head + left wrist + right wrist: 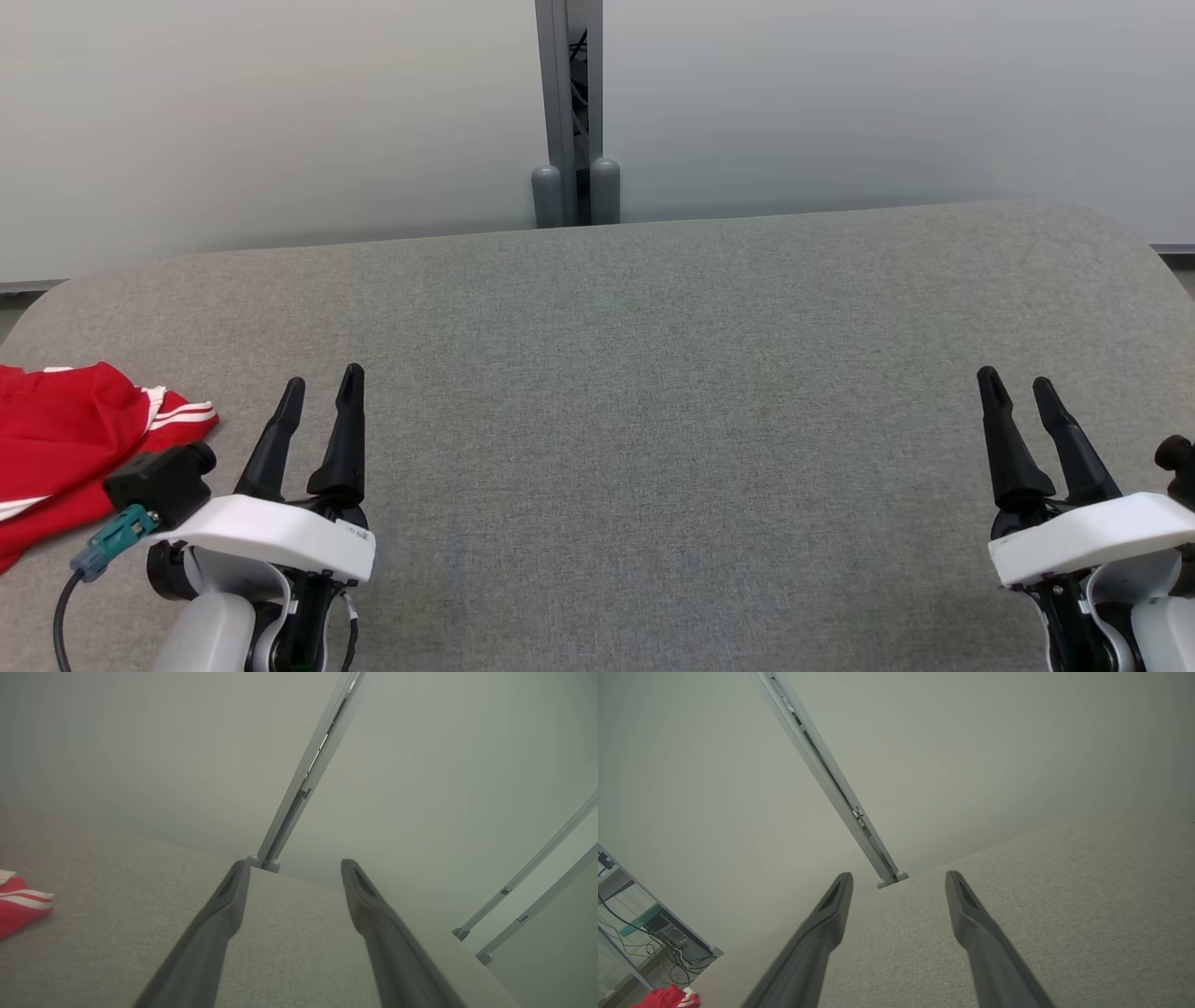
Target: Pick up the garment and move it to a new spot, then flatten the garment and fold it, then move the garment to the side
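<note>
- Head view: red, white-striped garment of soft cloth (56, 439), crumpled at nine o'clock on the grey fabric-covered tabletop (653, 373), partly cut off by the picture's edge, striped hem turned towards three o'clock.
- Same view: left gripper (324, 376) with two long dark fingers at seven o'clock, just beside the garment and not touching it, jaws parted, nothing held. Right gripper (1014, 376) of the same build at four o'clock, well apart from the garment, likewise parted and holding nothing.
- Left wrist view: left gripper (295, 863) spread wide above bare tabletop; striped edge of the garment (18, 905) at nine o'clock, well off the line of the fingers.
- Right wrist view: right gripper (899, 875) spread wide, nothing between the fingers; a small part of the garment (668, 997) low at seven o'clock, well apart.
- Handling, as a judgement: probably light, limp and yielding, with no risk of breakage. Likely to sag, drape and drag on the rough tabletop. Easy to catch only the top layer of a bunched heap.
- Where to take hold, as a judgement: best at the striped hem or at a raised fold nearest the left gripper, pinched deep enough to trap the cloth fully. For flattening, probably two separate edge points, one per gripper.
</note>
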Tool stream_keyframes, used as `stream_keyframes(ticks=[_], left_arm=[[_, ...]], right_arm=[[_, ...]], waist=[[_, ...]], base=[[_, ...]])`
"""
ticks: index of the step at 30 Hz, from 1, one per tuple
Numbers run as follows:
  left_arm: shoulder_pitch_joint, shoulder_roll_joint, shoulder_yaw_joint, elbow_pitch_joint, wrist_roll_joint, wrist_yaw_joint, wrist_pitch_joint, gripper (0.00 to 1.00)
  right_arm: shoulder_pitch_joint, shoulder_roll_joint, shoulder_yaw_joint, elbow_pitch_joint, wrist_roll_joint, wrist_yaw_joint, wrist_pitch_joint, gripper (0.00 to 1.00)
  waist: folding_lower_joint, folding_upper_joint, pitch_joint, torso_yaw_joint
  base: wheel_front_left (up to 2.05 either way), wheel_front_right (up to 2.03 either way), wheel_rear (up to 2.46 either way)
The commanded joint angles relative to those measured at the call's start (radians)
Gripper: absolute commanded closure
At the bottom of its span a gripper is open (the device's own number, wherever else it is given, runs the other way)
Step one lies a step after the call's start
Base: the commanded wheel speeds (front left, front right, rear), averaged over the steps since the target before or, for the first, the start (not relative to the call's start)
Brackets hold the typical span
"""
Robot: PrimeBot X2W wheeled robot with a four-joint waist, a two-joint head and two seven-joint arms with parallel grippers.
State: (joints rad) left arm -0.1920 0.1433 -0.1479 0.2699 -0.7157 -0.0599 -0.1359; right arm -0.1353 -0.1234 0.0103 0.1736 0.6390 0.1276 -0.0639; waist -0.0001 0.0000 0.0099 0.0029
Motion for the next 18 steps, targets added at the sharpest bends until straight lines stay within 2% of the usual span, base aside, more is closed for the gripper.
stream_keyframes(ticks=[1,18], left_arm=[[-0.035,0.013,-0.004,-0.001,0.039,0.011,-0.005,0.00],[-0.055,0.036,-0.038,0.033,0.207,0.048,-0.015,0.00]], right_arm=[[-0.026,-0.008,0.001,-0.005,-0.042,0.003,-0.016,0.00],[-0.031,0.006,-0.005,0.058,-0.223,0.004,-0.052,0.00]], waist=[[0.0001,0.0000,-0.001,0.001],[0.0001,0.0000,-0.003,0.004]], base=[[0.00,0.00,0.00],[0.00,0.00,0.00]])
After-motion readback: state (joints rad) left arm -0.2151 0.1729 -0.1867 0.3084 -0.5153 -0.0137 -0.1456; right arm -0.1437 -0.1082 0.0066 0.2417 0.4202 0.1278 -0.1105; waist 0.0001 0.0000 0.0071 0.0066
